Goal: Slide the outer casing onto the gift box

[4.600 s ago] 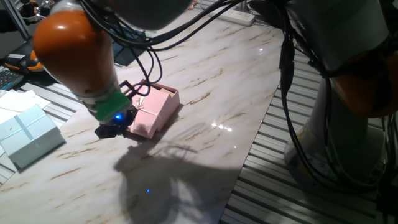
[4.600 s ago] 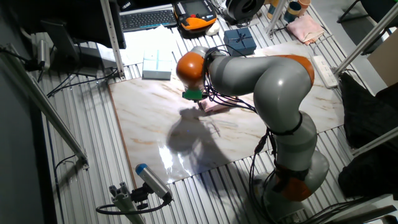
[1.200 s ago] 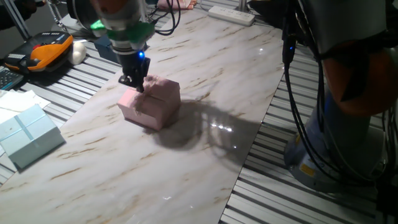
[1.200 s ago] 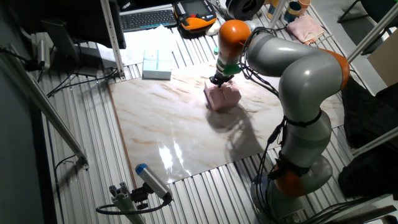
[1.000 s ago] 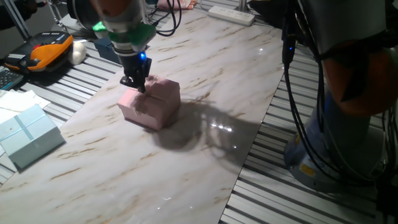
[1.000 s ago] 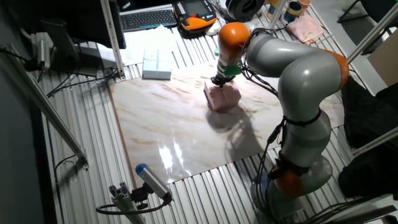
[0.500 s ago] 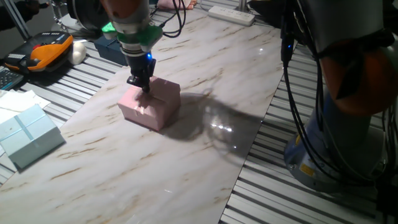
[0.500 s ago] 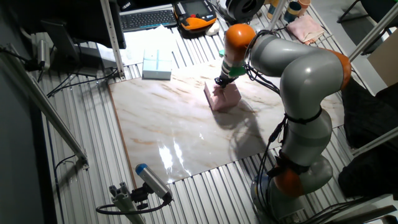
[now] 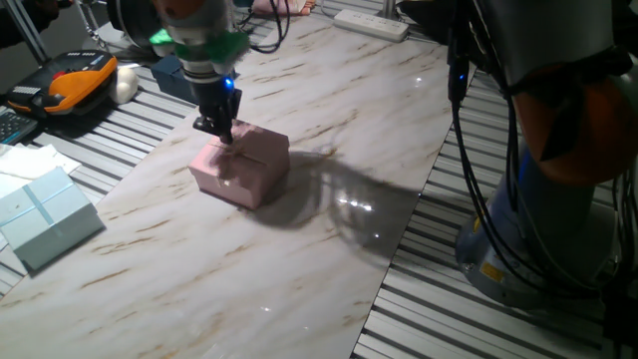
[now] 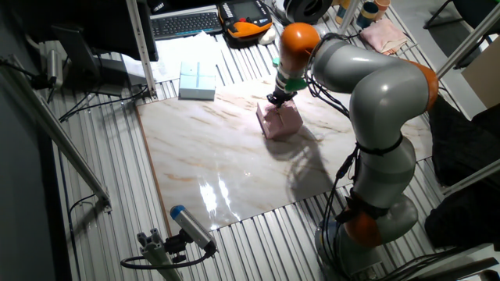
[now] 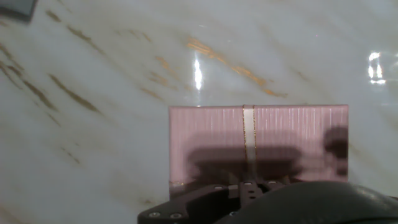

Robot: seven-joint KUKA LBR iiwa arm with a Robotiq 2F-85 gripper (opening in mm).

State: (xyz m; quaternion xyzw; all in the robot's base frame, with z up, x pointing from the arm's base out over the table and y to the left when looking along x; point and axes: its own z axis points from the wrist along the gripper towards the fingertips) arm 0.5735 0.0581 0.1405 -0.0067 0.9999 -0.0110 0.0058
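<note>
The outer casing (image 9: 244,165) is a pale pink square box that sits flat on the marble table, with a ribbon strip (image 11: 249,134) across its top. It also shows in the other fixed view (image 10: 281,122). My gripper (image 9: 221,134) points straight down at the far left edge of its top, fingers together, touching or just above it; it also shows in the other fixed view (image 10: 276,98). The hand view looks down on the casing's top (image 11: 205,140), with the fingers' shadow on it. The gift box is hidden; no brownish rim shows.
A pale blue-green box (image 9: 45,214) lies at the left on the ribbed bench. A navy ribboned box (image 10: 301,51) and an orange device (image 9: 80,80) stand behind the table. A power strip (image 9: 371,22) lies at the far edge. Cables hang along the table's right edge.
The casing, tilted up at first, now rests flat and has not moved in the last second. My gripper has moved well across the table and slightly up.
</note>
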